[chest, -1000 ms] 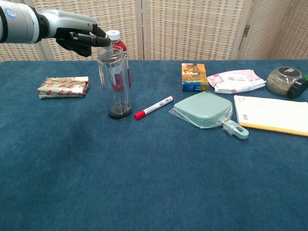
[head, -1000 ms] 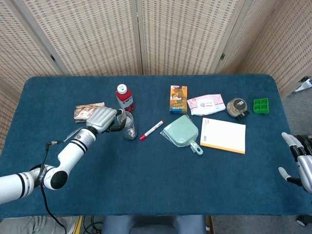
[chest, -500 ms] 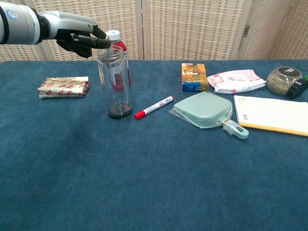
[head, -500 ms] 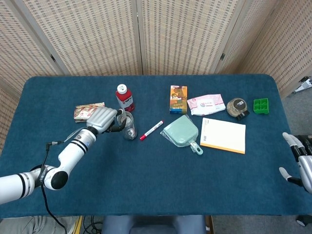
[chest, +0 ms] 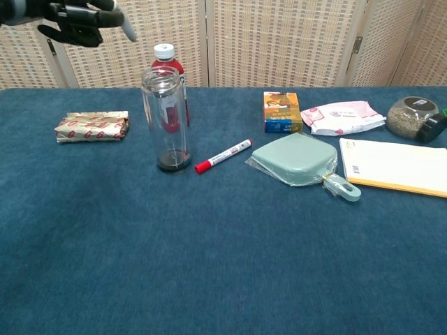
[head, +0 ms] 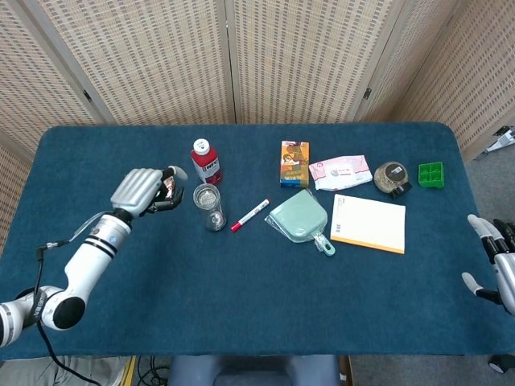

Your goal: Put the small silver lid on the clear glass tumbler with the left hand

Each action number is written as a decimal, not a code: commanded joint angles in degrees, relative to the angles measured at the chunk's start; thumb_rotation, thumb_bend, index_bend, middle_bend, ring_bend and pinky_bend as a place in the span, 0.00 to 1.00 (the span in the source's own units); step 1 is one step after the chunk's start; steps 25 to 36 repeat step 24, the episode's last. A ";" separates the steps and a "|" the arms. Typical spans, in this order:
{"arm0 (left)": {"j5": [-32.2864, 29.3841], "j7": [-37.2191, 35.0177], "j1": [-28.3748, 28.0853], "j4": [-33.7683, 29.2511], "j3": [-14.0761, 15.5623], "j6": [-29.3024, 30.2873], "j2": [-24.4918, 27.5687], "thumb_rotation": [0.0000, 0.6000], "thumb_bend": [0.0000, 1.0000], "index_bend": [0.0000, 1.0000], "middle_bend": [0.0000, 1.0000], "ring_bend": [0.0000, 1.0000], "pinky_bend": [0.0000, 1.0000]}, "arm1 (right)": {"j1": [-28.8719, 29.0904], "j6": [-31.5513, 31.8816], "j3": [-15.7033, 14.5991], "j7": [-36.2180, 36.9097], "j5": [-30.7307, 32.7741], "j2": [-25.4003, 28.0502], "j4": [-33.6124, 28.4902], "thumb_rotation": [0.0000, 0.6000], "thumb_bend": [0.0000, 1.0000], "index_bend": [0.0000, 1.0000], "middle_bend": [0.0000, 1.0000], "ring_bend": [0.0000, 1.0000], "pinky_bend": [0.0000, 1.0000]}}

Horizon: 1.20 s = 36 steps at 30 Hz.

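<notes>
- No lid is sitting on the mouth of the tumbler (chest: 165, 118), in the left part of the table (head: 241, 297).
- Left hand (head: 143, 190) is hovering left of the tumbler, apart from it, fingers loosely curled and gripping nothing — likely leaving the glass undisturbed.
- Right hand (head: 497, 269) is waiting at the near right edge, fingers spread, empty.
- A red bottle (head: 206, 161) is standing just beyond the tumbler, with a marker (head: 249, 215) to its right.

Clear glass tumbler (chest: 166, 118) stands upright (no lid seated on top).
</notes>
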 commanded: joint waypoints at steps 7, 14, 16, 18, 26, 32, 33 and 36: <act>2.48 6.39 9.40 -5.95 4.36 13.58 3.20 0.92 0.48 0.30 0.57 0.56 0.85 | 1.93 -2.58 0.60 0.26 0.06 0.85 -0.71 1.00 0.24 0.00 0.12 0.03 0.07; 7.02 7.79 18.02 -8.45 9.00 22.33 3.70 1.00 0.44 0.28 0.39 0.36 0.58 | 3.24 -4.28 0.85 0.02 0.31 0.07 -0.18 1.00 0.24 0.00 0.12 0.03 0.07; 9.11 7.42 20.60 -8.46 10.38 24.51 3.60 1.00 0.44 0.27 0.36 0.34 0.54 | 3.51 -4.67 0.80 -0.16 0.30 -0.25 0.01 1.00 0.24 0.00 0.12 0.03 0.07; 11.19 6.56 23.08 -8.14 11.40 26.70 2.98 1.00 0.44 0.27 0.35 0.33 0.51 | 3.73 -4.98 0.72 -0.42 0.26 -0.63 0.18 1.00 0.24 0.00 0.12 0.03 0.07; 15.19 6.06 28.24 -6.88 13.47 30.66 0.79 1.00 0.44 0.27 0.35 0.32 0.49 | 3.98 -5.17 0.45 -1.06 0.03 -1.97 0.72 1.00 0.24 0.00 0.12 0.03 0.07; 15.19 6.06 28.24 -6.88 13.47 30.66 0.79 1.00 0.44 0.27 0.35 0.32 0.49 | 3.98 -5.17 0.45 -1.06 0.03 -1.97 0.72 1.00 0.24 0.00 0.12 0.03 0.07; 15.19 6.06 28.24 -6.88 13.47 30.66 0.79 1.00 0.44 0.27 0.35 0.32 0.49 | 3.98 -5.17 0.45 -1.06 0.03 -1.97 0.72 1.00 0.24 0.00 0.12 0.03 0.07; 15.19 6.06 28.24 -6.88 13.47 30.66 0.79 1.00 0.44 0.27 0.35 0.32 0.49 | 3.98 -5.17 0.45 -1.06 0.03 -1.97 0.72 1.00 0.24 0.00 0.12 0.03 0.07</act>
